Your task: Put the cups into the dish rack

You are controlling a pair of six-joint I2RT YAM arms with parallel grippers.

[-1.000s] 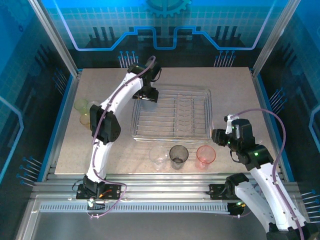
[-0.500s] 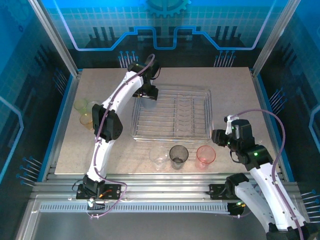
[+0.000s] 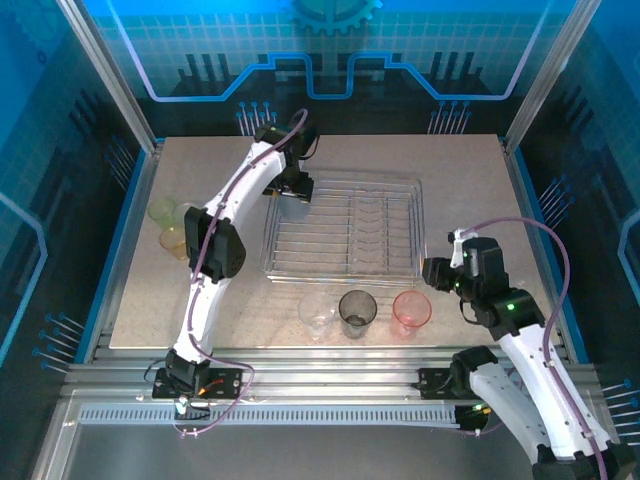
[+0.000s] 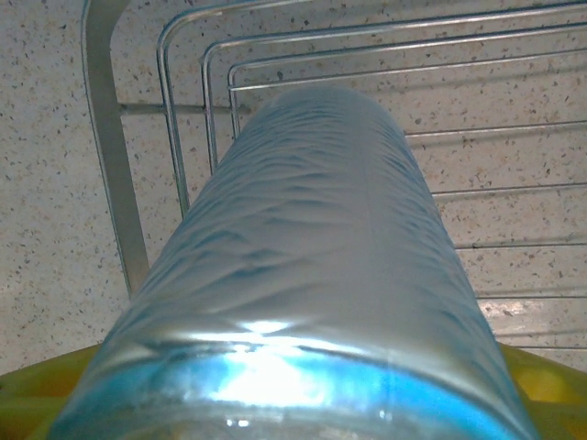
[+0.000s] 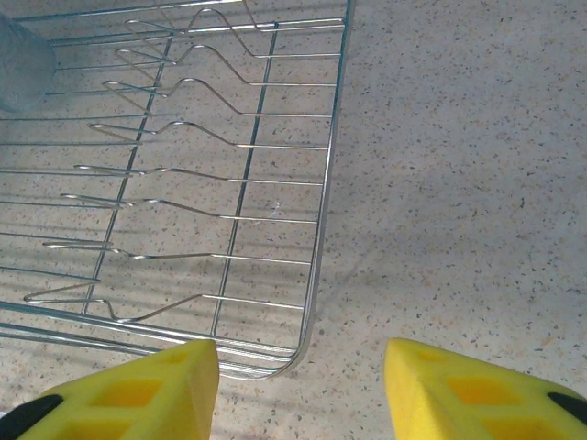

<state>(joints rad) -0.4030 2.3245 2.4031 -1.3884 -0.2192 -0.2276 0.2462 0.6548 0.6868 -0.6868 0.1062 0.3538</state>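
My left gripper point(image 3: 290, 190) hangs over the far left corner of the dish rack point(image 3: 418, 225) and is shut on the pale blue cup point(image 4: 321, 257), which lies lengthwise between its yellow fingers point(image 4: 550, 380). That cup point(image 5: 18, 69) also appears at the rack's far end in the right wrist view. Three cups stand in a row in front of the rack: clear point(image 3: 318, 314), smoky grey point(image 3: 357, 310) and pink point(image 3: 411, 311). Three cups, green, pale and yellow, sit at the table's left edge. My right gripper point(image 3: 431, 272) is open and empty just beyond the pink cup, by the rack's near right corner point(image 5: 307, 339).
The rack's inner tines point(image 5: 174, 137) run in rows along its right half. Aluminium rails point(image 3: 320, 365) border the table's near edge, and frame posts stand at the far corners. Bare speckled tabletop point(image 5: 459, 183) lies to the right of the rack.
My left gripper has shifted slightly toward the far left with the pale blue cup. The right gripper's jaws have widened a little; the right arm stays in place.
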